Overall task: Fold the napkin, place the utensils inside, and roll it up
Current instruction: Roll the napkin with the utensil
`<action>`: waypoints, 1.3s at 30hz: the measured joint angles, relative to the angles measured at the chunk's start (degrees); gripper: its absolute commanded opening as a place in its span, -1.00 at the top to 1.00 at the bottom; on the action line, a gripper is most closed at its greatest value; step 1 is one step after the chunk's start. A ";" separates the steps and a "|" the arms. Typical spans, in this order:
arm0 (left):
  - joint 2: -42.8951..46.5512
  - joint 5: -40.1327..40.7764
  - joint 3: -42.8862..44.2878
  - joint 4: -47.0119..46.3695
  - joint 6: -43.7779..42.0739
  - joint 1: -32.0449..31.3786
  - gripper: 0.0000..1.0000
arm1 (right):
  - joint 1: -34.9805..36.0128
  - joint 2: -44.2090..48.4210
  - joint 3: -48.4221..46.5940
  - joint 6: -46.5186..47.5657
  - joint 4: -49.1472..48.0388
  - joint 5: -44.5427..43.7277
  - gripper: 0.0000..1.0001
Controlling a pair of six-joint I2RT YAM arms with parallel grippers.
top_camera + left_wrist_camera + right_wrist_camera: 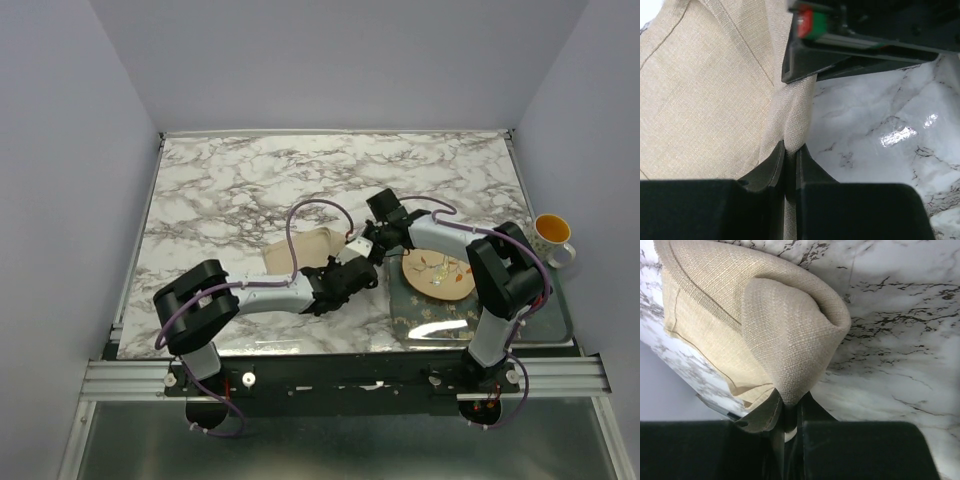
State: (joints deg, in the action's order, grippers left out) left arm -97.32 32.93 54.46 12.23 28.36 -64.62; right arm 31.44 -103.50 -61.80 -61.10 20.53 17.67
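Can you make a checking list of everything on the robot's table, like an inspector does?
Surface: grey-veined marble table.
Job's things: tan napkin bunched mid-table, one part folded over; utensil not clearly seen.
Clutter: patterned plate on a mat; mug at the right.
Grippers: left gripper shut on the napkin; right gripper shut on a napkin fold.
Cables: purple cables loop along both arms.
Surroundings: plain grey walls.

marble table (300, 180) | patterned plate (455, 286) on tray (430, 323) | mug (552, 238) far right
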 measured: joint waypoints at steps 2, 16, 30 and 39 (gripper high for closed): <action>1.84 -2.60 -1.51 -0.90 0.81 1.38 1.00 | 0.11 0.00 0.00 0.66 -0.02 0.15 0.43; 12.28 -19.76 -13.53 -10.16 6.54 12.50 1.00 | 0.04 3.17 -0.94 8.85 0.04 0.57 -0.57; 16.61 -34.32 -24.04 -22.67 14.73 22.03 1.00 | 0.07 6.60 -2.43 15.98 -0.94 0.63 -0.67; 16.37 -41.90 -28.13 -29.83 18.95 27.19 1.00 | 1.09 5.44 2.27 11.61 -8.04 5.29 -0.66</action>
State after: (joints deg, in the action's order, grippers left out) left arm -80.95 -8.97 26.33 -17.61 47.31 -37.43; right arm 32.53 -98.06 -59.53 -49.50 12.49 22.96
